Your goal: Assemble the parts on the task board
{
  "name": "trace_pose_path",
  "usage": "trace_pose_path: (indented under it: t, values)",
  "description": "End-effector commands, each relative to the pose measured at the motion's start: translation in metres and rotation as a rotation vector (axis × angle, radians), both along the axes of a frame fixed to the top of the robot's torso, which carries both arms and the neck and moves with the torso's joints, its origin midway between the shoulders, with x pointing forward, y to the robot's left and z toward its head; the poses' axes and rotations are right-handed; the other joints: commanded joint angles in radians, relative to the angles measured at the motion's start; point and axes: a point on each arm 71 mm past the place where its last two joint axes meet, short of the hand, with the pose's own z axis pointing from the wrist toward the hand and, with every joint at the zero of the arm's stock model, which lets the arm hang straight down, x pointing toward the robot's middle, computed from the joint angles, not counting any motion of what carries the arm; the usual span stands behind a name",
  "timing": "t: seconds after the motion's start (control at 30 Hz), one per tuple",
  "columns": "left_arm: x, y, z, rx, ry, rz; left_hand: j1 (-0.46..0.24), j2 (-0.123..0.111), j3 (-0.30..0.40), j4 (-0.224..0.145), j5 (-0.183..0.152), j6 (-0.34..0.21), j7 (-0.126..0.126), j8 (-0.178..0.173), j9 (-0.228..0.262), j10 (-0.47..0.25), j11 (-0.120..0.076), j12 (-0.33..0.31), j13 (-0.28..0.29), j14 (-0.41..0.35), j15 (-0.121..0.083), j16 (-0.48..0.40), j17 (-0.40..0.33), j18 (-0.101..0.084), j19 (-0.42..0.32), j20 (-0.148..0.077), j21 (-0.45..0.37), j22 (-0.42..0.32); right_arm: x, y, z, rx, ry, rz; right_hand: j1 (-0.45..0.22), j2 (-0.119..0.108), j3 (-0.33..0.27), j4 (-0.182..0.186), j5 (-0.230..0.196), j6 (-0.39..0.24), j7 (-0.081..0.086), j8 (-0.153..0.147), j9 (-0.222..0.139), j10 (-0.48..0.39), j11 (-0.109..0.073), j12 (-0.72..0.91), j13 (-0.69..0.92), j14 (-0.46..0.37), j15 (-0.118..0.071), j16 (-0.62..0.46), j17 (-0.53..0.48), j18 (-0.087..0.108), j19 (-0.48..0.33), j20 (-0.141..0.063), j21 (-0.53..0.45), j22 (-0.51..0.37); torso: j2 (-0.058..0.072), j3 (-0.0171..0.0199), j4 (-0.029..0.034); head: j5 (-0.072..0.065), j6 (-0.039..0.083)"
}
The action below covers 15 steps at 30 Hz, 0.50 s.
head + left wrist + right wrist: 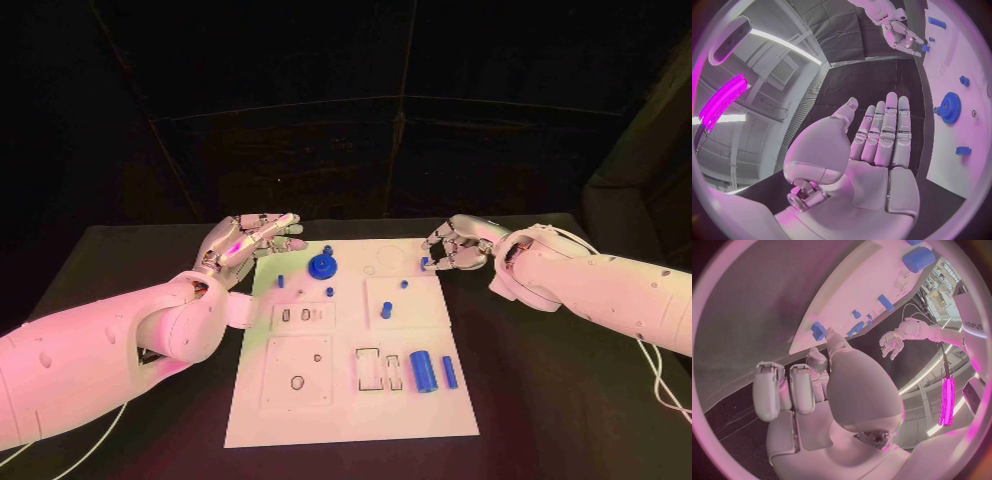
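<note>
Task board (353,420) lies mid-table (548,420), long edges running away from robot; bare table strips on both sides & behind far edge. L hand (253,240) hovers off board's far-left corner, fingers out straight & apart, grasping nothing. Blue gear (323,265) stands on board just beside its fingertips, not touching. R hand (459,245) at far-right edge, fingers curled in, tips at a small blue part (426,264) on the edge; pinched or just touched, can't tell. Blue cylinder (421,371) & blue bar (449,372) lie near-right, well apart from both hands.
</note>
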Motion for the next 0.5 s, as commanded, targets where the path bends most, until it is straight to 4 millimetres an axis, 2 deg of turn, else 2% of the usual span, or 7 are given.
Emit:
trace_pose_path:
  t: [0.03, 0.5]
  values:
    - [0.000, -0.002, 0.001, -0.006, -0.011, -0.016, 0.007, 0.001, 0.003, -0.001, 0.004, 0.007, -0.002, -0.007, -0.001, 0.006, -0.001, -0.007, -0.001, 0.007, 0.003, -0.006, 0.001, 0.008, 0.005, 0.001, -0.006, -0.001, 0.001, 0.001, -0.001, -0.002, 0.017, 0.004, 0.008, 0.006, -0.001, -0.006, -0.002, 0.002, 0.001, -0.005, -0.001, -0.004, 0.002, -0.003, -0.001, 0.054, -0.003, 0.005, 0.013, -0.014, -0.004, -0.006, -0.002, 0.092, 0.000, -0.0003, 0.0008, -0.001, 0.001]
    - [0.000, -0.001, 0.001, -0.006, -0.011, -0.015, 0.007, 0.001, 0.003, -0.001, 0.004, 0.007, -0.002, -0.007, -0.001, 0.006, -0.001, -0.007, -0.001, 0.007, 0.003, -0.006, 0.001, 0.008, 0.005, 0.001, -0.006, -0.001, 0.000, 0.004, -0.011, -0.003, 0.038, 0.010, 0.017, 0.027, 0.004, -0.017, 0.003, 0.032, -0.002, 0.009, 0.004, 0.002, -0.001, 0.003, 0.007, 0.055, -0.005, 0.006, 0.015, -0.014, -0.003, -0.007, -0.001, 0.094, 0.000, 0.0002, 0.0001, 0.002, -0.002]
